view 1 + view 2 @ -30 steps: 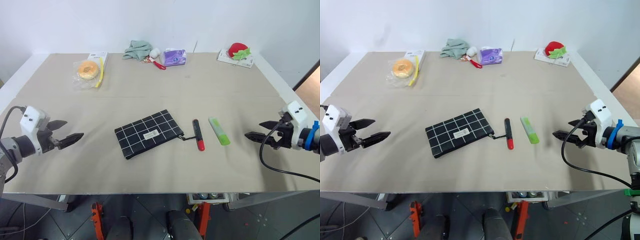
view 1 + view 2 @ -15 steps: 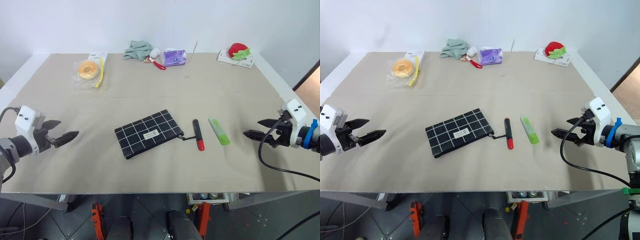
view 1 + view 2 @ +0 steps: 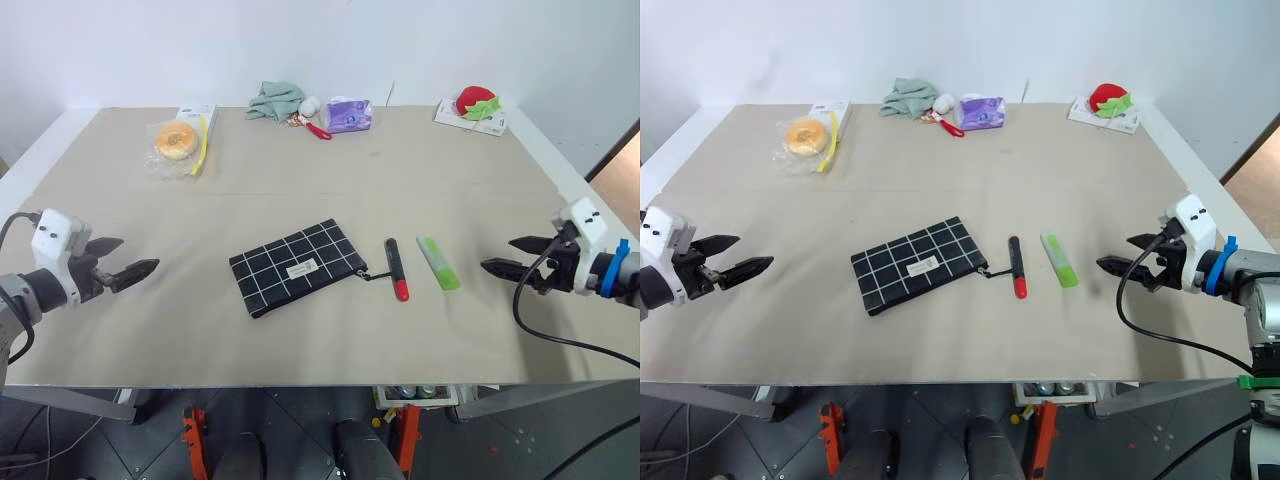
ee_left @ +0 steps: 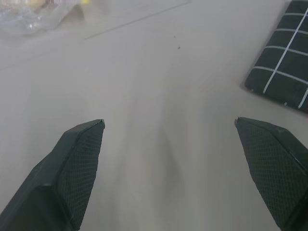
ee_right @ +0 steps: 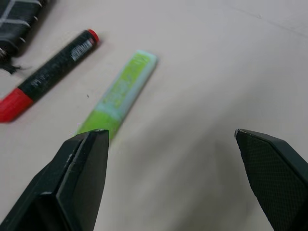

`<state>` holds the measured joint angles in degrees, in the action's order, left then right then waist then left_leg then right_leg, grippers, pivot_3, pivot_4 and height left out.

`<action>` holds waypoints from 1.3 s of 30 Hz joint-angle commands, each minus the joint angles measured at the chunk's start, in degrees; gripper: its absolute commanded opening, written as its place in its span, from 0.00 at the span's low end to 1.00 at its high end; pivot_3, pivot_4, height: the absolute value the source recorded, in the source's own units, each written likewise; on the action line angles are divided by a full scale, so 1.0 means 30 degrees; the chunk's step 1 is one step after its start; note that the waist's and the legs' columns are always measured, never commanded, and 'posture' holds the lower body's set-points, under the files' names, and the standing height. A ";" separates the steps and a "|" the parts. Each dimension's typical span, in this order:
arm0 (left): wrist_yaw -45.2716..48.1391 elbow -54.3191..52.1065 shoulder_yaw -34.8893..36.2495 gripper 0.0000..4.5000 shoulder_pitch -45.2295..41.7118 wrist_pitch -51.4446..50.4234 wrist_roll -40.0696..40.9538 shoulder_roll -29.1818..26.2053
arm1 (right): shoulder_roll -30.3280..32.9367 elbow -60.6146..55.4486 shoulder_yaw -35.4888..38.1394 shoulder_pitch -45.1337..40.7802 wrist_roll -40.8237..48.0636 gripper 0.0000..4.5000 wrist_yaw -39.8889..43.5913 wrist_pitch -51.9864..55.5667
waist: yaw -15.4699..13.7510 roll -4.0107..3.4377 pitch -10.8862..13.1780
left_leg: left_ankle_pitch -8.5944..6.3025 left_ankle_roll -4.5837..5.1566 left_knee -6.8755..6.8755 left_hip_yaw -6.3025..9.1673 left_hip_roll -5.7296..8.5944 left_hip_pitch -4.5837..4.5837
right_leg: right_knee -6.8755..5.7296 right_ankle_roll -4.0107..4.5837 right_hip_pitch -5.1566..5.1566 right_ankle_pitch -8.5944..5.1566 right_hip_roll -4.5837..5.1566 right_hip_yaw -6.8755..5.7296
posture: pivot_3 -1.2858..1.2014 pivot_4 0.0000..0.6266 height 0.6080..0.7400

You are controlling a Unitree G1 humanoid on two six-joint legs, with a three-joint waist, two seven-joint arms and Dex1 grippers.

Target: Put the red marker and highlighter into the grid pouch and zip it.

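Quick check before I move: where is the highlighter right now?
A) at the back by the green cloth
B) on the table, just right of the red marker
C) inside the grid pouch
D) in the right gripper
B: the highlighter lies flat on the table, apart from the red marker on its right, outside the grid pouch; right gripper is open and empty.

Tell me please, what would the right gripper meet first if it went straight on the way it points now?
Probably the highlighter: the open right gripper points toward it over bare table, angled slightly downward. Depth is unclear, so it might touch the table first.
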<state>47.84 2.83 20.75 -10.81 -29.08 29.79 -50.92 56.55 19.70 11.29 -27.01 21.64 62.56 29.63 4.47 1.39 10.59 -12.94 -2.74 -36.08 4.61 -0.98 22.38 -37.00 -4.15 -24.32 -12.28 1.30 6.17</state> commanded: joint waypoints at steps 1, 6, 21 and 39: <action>0.0093 -0.0248 0.0380 1.00 -0.0386 0.0423 -0.0067 0.0007 | -0.0395 -0.2233 0.1525 -0.0448 0.1711 0.95 -0.0162 0.0734 | 0.0006 0.0000 0.0000 | 0.0000 0.0000 0.0000 0.0000 -0.0001 -0.0001 | -0.0004 0.0000 0.0000 0.0000 -0.0002 0.0000 | 0.52 0.24 0.99; 0.0744 -0.0577 0.0061 1.00 -0.0552 0.1328 -0.0052 0.0398 | -0.2819 -0.6597 0.1021 -0.0668 0.3332 0.51 -0.2415 0.2963 | 0.0012 0.0007 -0.0004 | 0.0000 0.0001 -0.0007 0.0015 -0.0032 -0.0010 | -0.0021 0.0008 0.0004 0.0005 -0.0036 -0.0007 | 0.52 0.24 0.99; 0.0571 0.2515 -0.6115 1.00 -0.2453 2.0903 -0.9889 0.2291 | -1.2955 -0.5056 -0.6406 -0.2203 -0.2425 0.01 -1.1178 0.1971 | -0.0039 0.0034 -0.0024 | 0.0002 -0.0004 -0.0058 0.0019 -0.0064 0.0026 | -0.0012 0.0155 -0.0006 0.0131 -0.0075 -0.0003 | 0.52 0.24 0.99; -0.7636 1.1512 -0.9658 1.00 -0.6224 3.4610 -2.1828 0.2140 | -1.3987 -0.4310 -0.7198 -0.1541 -0.3786 0.01 -1.1920 0.3300 | -0.0098 0.0054 -0.0160 | 0.0030 0.0054 -0.0062 0.0045 -0.0079 -0.0109 | -0.0019 0.0042 0.0116 0.0117 -0.0097 -0.0025 | 0.52 0.24 0.99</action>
<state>27.20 35.84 -7.12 -28.59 74.30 -32.28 -44.93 15.10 6.34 -9.34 -32.71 10.74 26.66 37.73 4.18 1.55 10.11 -12.85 -2.57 -36.27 4.75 -1.22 22.05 -37.05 -4.04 -23.96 -11.92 1.01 6.09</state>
